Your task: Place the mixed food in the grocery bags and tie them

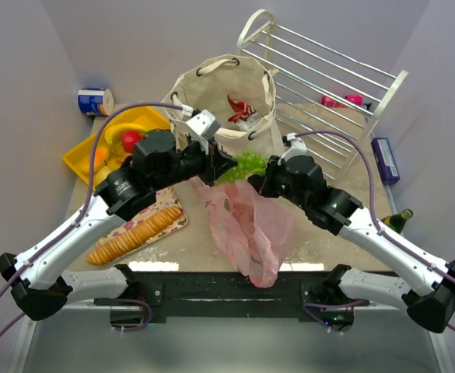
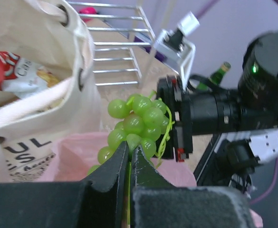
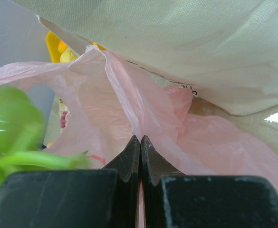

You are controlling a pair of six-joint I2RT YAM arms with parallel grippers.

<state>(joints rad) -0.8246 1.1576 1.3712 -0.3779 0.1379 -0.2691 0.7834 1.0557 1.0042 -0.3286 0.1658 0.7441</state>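
Note:
My left gripper [image 1: 225, 167] [image 2: 130, 148] is shut on the stem of the green grapes [image 1: 243, 165] [image 2: 138, 124], holding them above the pink plastic bag [image 1: 246, 221] [image 2: 77, 151]. My right gripper [image 1: 263, 180] [image 3: 140, 138] is shut on a fold of the pink bag [image 3: 143, 114] and lifts its edge; the grapes [image 3: 8, 121] blur at the left of that view. The cream canvas tote [image 1: 227, 101] [image 2: 43, 109] stands behind, with a red cookie packet [image 1: 241, 107] [image 2: 1, 66] and a chip packet [image 2: 32, 76] inside. A red apple [image 1: 131, 140] and a banana [image 1: 126, 130] lie in the yellow tray.
The yellow tray [image 1: 83, 159] is at the left, with a blue-and-white can [image 1: 95, 102] behind it. A long loaf of bread lies on a floral board. A white wire rack [image 1: 320, 78] stands at the back right. A purple box [image 1: 385, 159] and a green bottle [image 1: 398, 220] are at the right.

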